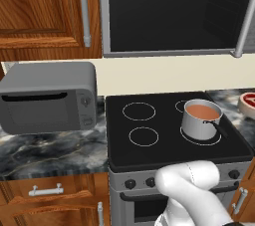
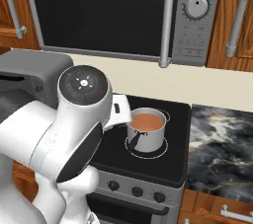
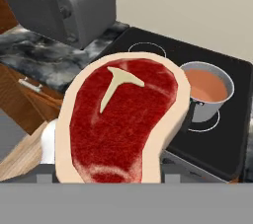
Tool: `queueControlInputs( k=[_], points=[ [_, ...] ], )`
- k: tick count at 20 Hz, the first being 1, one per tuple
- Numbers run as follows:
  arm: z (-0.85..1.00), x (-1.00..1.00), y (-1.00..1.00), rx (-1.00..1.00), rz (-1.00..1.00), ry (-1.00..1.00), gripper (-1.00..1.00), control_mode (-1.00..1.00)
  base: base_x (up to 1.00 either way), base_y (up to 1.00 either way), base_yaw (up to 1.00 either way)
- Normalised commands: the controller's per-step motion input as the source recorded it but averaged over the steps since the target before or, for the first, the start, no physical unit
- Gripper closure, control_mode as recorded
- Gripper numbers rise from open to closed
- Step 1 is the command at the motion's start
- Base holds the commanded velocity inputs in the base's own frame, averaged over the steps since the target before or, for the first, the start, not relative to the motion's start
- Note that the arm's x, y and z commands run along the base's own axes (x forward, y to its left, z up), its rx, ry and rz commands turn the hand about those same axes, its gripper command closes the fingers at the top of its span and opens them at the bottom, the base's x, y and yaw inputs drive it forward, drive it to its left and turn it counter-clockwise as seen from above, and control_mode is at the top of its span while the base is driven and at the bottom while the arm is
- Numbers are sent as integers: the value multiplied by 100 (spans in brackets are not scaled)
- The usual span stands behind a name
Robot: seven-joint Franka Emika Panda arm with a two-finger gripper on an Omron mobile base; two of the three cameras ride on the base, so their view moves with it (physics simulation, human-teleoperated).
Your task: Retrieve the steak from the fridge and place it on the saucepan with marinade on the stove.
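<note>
Hand view: steak held near the stove

We are seeing the steak [image 3: 121, 122] looming upright, close before the camera; the jaws are grasping it. Beyond it, the saucepan [image 3: 207, 92] of marinade [image 3: 206, 84] is sitting on the stove [image 3: 232, 134], beside the toaster oven [image 3: 64, 3].

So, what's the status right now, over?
Jaws shut on red raw steak with pale rim. Shiny steel saucepan of orange-red marinade waiting on black glass stove. Nothing seen in the way.

The saucepan [image 1: 201, 120] holding marinade [image 1: 202, 112] sits on the stove's [image 1: 164, 140] front right burner, the toaster oven [image 1: 49, 97] on the counter [image 1: 50, 151] left, the microwave [image 1: 174, 13] above.
</note>
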Motion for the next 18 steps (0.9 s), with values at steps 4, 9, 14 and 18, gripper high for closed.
queueControlInputs(
  k=[4, 9, 14, 18],
  points=[
    [-1, 6, -2, -8, 24, 7, 100, -100, 0, 0, 0],
    [-16, 0, -8, -12, 24, 0, 100, -100, 0, 0, 0],
    [-25, 0, -17, -9, 19, -2, 100, -100, 0, 0, 0],
    [-17, 0, -20, -4, 16, -8, 100, -100, 0, 0, 0]
  ],
)
